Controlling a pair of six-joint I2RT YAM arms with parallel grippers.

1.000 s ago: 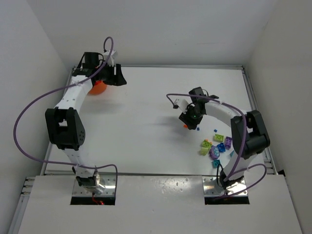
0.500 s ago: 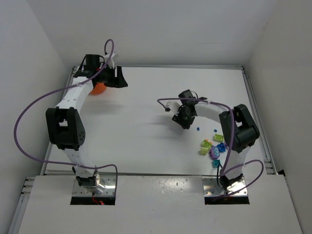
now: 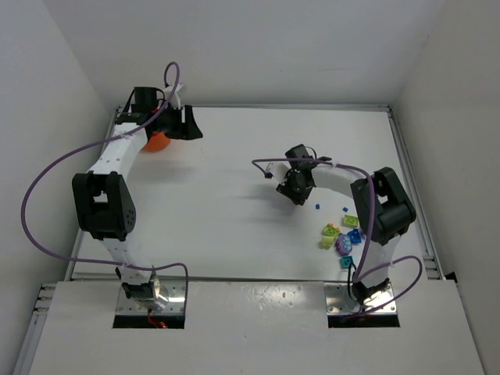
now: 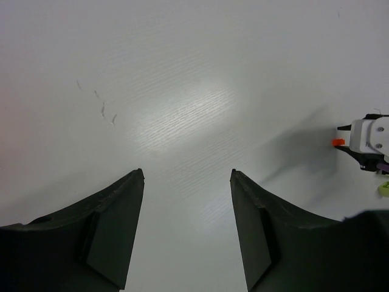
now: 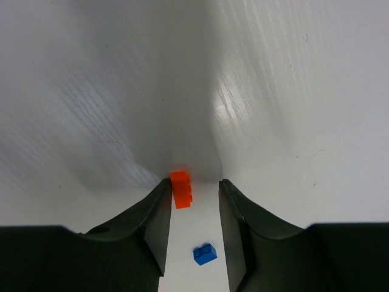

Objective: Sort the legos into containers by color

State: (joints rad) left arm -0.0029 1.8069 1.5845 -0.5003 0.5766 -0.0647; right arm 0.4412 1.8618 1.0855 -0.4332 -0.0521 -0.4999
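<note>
In the right wrist view a small orange lego (image 5: pixel 181 188) sits between the tips of my right gripper (image 5: pixel 194 181). It rests against the left finger, and a gap separates it from the right finger, so the jaws are open. A blue lego (image 5: pixel 205 253) lies on the table further back between the fingers. From above, the right gripper (image 3: pixel 297 192) points down at mid-table, and the blue lego (image 3: pixel 317 206) lies just to its right. My left gripper (image 3: pixel 187 125) is open with nothing in it, beside the orange bowl (image 3: pixel 158 141) at the far left.
A cluster of lime, purple, blue and teal legos (image 3: pixel 344 234) lies on the table near the right arm's base. The left wrist view shows bare table, the right gripper's white body (image 4: pixel 372 135) and a lime lego (image 4: pixel 384 189) at the right edge.
My right gripper has shifted left across the table and its jaws have narrowed around the orange lego. The left arm has barely moved.
</note>
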